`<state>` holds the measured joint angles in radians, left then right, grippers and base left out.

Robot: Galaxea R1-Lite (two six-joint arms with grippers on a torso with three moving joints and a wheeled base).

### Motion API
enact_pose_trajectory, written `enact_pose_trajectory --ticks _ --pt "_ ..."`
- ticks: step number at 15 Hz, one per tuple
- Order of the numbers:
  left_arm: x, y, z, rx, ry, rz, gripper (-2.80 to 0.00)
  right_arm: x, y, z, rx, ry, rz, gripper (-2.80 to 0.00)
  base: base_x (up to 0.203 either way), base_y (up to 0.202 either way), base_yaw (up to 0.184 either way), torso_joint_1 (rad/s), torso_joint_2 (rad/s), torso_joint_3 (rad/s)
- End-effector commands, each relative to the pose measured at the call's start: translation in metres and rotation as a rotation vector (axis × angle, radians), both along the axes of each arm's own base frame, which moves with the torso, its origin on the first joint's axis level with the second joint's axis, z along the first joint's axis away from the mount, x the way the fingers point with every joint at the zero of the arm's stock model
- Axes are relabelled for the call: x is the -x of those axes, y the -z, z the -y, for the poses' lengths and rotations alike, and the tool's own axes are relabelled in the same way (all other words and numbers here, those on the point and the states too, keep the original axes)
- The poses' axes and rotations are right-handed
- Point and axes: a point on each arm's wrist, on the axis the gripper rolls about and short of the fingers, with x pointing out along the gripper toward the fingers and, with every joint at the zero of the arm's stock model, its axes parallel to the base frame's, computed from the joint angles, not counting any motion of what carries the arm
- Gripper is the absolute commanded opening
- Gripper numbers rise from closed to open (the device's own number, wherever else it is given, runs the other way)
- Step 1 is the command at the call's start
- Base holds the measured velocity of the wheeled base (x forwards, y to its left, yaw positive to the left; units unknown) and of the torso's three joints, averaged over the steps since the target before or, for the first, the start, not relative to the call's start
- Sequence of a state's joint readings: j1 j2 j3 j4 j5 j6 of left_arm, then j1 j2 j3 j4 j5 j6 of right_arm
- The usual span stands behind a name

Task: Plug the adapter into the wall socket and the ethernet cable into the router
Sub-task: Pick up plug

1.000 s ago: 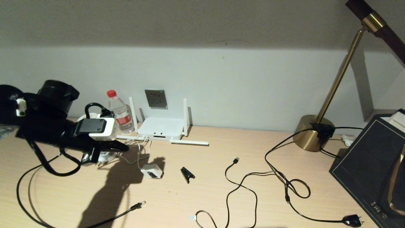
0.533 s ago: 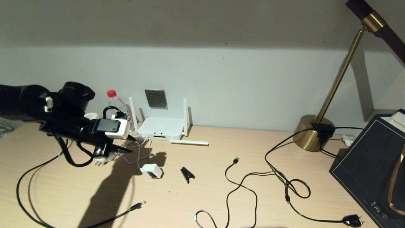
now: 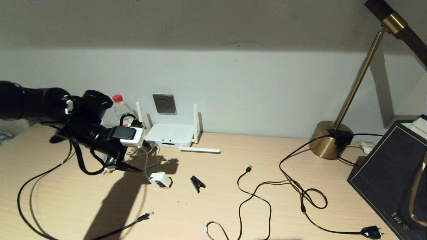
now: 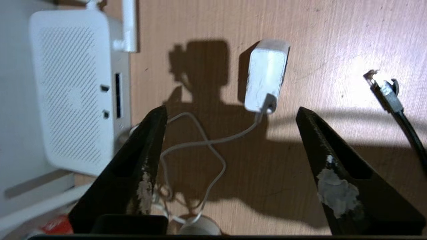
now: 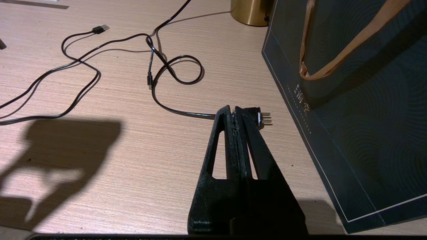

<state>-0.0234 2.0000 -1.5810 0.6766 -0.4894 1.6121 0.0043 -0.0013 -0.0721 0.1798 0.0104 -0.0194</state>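
The white adapter (image 3: 160, 180) lies on the desk in front of the router (image 3: 170, 134), its thin white cord looping back toward the router. My left gripper (image 3: 138, 156) hovers open just left of the adapter. In the left wrist view the adapter (image 4: 267, 76) lies ahead of the open gripper (image 4: 231, 110), beyond the fingertips, with the router (image 4: 73, 90) to one side. The dark grey wall socket (image 3: 164, 103) is on the wall above the router. The ethernet cable's clear plug (image 3: 147, 216) (image 4: 383, 88) rests on the desk nearer to me. My right gripper (image 5: 233, 110) is shut and holds nothing.
A water bottle (image 3: 120, 106) stands behind my left arm. A black clip (image 3: 197, 183), a USB cable (image 3: 248, 169) and the lamp cord with its plug (image 3: 372, 231) (image 5: 258, 116) lie mid-desk. The brass lamp base (image 3: 330, 140) and a dark bag (image 3: 390, 173) (image 5: 350, 100) fill the right.
My left arm has swung to the right and a little down, bringing the open gripper closer to the adapter. Nothing on the desk has moved.
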Motion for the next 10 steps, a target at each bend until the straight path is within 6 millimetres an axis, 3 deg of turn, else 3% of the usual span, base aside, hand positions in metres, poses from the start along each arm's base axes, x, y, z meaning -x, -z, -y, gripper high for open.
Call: enact_pose_trajectory --ticks 1,4,10 --pt "-0.007 0.013 0.014 -0.016 0.038 -0.036 0.0 0.0 0.0 0.0 0.001 -0.001 -0.003 -2.8 0.0 0.0 0.0 0.0 0.0 0.0" --pt "-0.013 0.031 0.031 -0.039 0.024 -0.106 0.0 0.0 0.0 0.0 0.001 -0.001 -0.003 -2.8 0.0 0.0 0.0 0.0 0.0 0.0" --pt "-0.011 0.048 0.035 -0.027 -0.023 -0.196 0.0 0.0 0.0 0.0 0.001 -0.001 -0.003 -2.8 0.0 0.0 0.0 0.0 0.0 0.0"
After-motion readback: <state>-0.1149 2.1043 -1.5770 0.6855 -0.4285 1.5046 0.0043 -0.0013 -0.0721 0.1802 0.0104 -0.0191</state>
